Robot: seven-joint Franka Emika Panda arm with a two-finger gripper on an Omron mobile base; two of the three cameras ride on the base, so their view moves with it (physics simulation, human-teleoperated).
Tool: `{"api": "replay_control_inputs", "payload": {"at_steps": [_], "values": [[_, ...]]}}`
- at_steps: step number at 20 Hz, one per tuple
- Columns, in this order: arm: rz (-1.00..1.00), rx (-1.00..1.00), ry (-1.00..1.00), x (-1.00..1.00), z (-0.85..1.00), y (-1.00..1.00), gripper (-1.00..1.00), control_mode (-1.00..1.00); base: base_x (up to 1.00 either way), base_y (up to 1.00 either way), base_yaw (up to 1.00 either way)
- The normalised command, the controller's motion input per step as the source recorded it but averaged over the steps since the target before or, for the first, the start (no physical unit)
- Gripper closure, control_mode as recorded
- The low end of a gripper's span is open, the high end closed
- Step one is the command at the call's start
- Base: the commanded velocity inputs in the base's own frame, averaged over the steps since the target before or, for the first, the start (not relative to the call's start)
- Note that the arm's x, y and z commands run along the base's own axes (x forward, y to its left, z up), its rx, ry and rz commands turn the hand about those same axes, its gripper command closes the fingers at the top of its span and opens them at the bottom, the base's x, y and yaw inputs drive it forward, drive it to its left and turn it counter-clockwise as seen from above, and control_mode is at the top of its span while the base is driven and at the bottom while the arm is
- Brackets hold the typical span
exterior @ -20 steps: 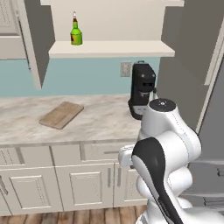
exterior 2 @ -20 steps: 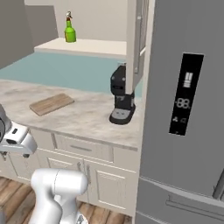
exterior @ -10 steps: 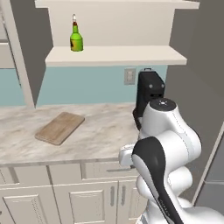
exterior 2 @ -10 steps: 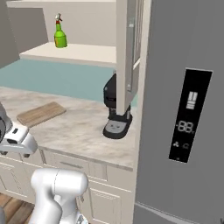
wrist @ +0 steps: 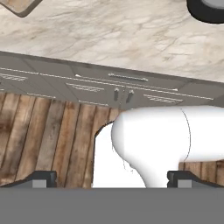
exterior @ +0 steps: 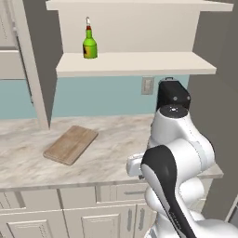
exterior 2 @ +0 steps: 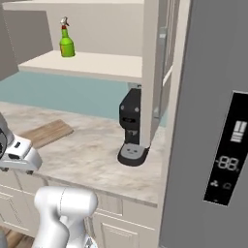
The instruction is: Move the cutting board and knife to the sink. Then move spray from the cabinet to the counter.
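Observation:
The cutting board (exterior: 70,144) lies flat on the counter (exterior: 116,151), left of my arm; it also shows as cutting board (exterior 2: 46,133), and a corner of the cutting board (wrist: 17,4) is in the hand view. The green spray (exterior: 89,44) stands upright on the open cabinet's lower shelf (exterior: 139,63), spray (exterior 2: 66,43) on cabinet (exterior 2: 92,65). My gripper (wrist: 111,178) is open and holds nothing, its fingertips (wrist: 43,177) wide apart; it points down at the floor in front of the counter (wrist: 109,30). The knife and the sink are out of view.
A black coffee machine (exterior: 173,95) stands on the counter's right end, coffee machine (exterior 2: 131,133). A tall grey fridge (exterior 2: 218,135) rises right of it. Below the counter edge are panelled drawers and doors (wrist: 124,87) over a wooden floor (wrist: 43,140).
Both base views have shifted and drawn closer to the counter and shelf, so the base has driven. The board and the bottle have stayed put. The gripper has stayed open.

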Motion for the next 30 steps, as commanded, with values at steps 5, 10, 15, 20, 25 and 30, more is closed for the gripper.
{"api": "replay_control_inputs", "payload": {"at_steps": [5, 10, 15, 20, 25, 30], "values": [[0.0, 0.0, 0.0, 0.0, 0.0, 0.0, -1.0, 1.0, 0.32, 0.36, -0.01], [0.0, 0.0, 0.0, 0.0, 0.0, 0.0, -1.0, 1.0, 0.38, 0.23, -0.03], [0.0, 0.0, 0.0, 0.0, 0.0, 0.0, -1.0, 1.0, 0.45, 0.16, -0.04], [0.0, 0.0, 0.0, 0.0, 0.0, 0.0, -1.0, 1.0, 0.45, 0.2, -0.05], [0.0, 0.0, 0.0, 0.0, 0.0, 0.0, -1.0, 1.0, 0.39, 0.27, -0.07], [-0.01, 0.0, 0.0, 0.1, 0.0, 0.05, -1.0, -1.0, 0.32, 0.24, -0.06]]}}
